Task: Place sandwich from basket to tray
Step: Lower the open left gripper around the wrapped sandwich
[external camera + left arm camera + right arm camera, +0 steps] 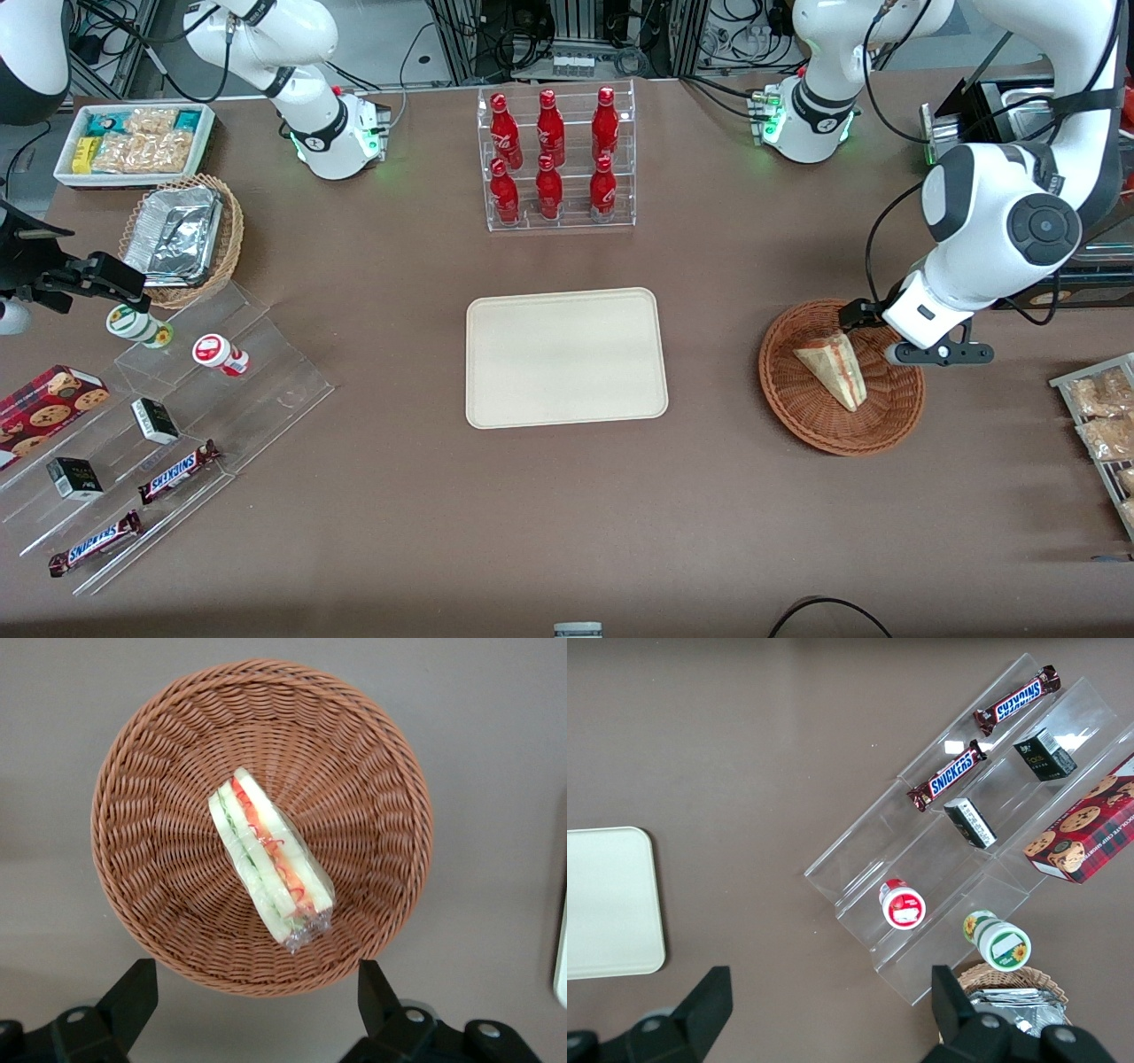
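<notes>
The sandwich, a wrapped white wedge with red and green filling, lies in the middle of the round reddish-brown basket. My left gripper hangs open above the basket, over the part of its rim that lies farther from the front camera. Nothing is between its black fingers, and they touch neither sandwich nor wicker. The cream tray lies bare at the table's centre, beside the basket toward the parked arm's end.
A clear rack of red bottles stands farther from the front camera than the tray. Toward the parked arm's end are a stepped clear shelf with snacks, a tan basket of foil containers and a white snack bin. Bagged snacks lie at the working arm's end.
</notes>
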